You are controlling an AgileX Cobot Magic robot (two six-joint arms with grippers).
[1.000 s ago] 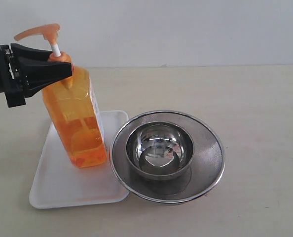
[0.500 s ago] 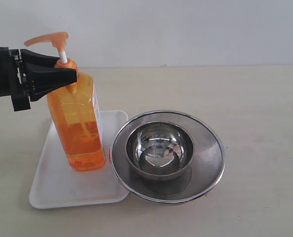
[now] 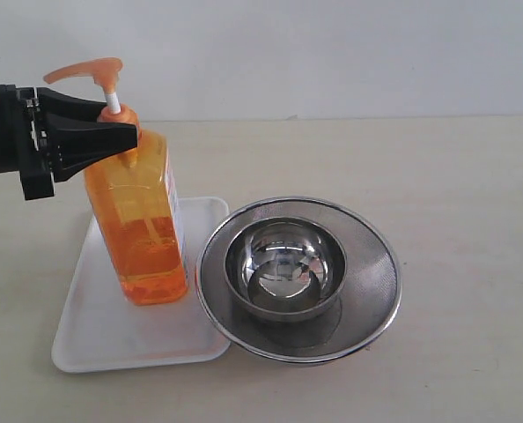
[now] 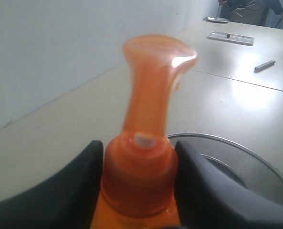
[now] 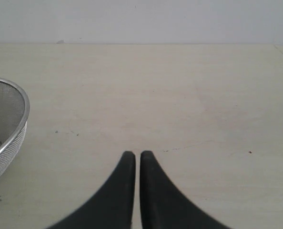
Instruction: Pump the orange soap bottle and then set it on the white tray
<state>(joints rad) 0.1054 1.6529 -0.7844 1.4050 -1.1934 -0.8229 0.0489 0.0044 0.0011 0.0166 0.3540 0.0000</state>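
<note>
Finishing the placing, with left gripper [image 3: 131,134] clamped on the neck of the orange soap bottle [image 3: 143,229], standing on the white tray [image 3: 94,339]; next, release, back off without tipping; right gripper [image 5: 137,156] pinched together, empty

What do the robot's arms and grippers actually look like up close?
The left gripper and right gripper are matte black. Each has two fingers, broad at the base and curving to narrow, pointed tips. Behind the left one sits a blocky black housing. No cables, markings or labels are visible.
</note>
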